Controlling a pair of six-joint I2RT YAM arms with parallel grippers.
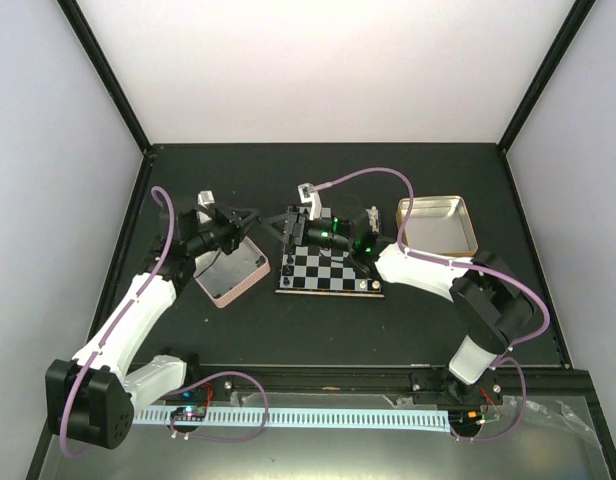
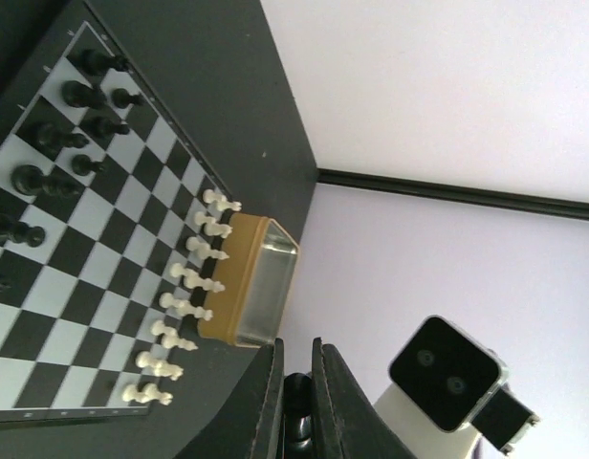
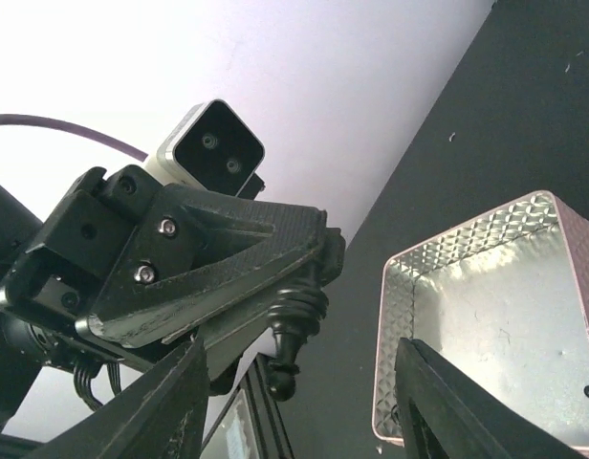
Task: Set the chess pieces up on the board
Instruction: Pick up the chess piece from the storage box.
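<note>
Grips a black piece [image 3: 283, 371] in left tool [image 3: 300, 304], at 10 o'clock of the board [image 1: 330, 272]; holds right tool [image 3: 299, 411] wide beside it; risks a drop beside the board if released early.

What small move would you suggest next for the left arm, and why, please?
Probably hold the black piece still so the right tool can close on it and take it. The left tool is shut on that piece, the right tool has its fingers open and clear of it, and the black side seems to show bare squares while the white back rank looks full.
</note>
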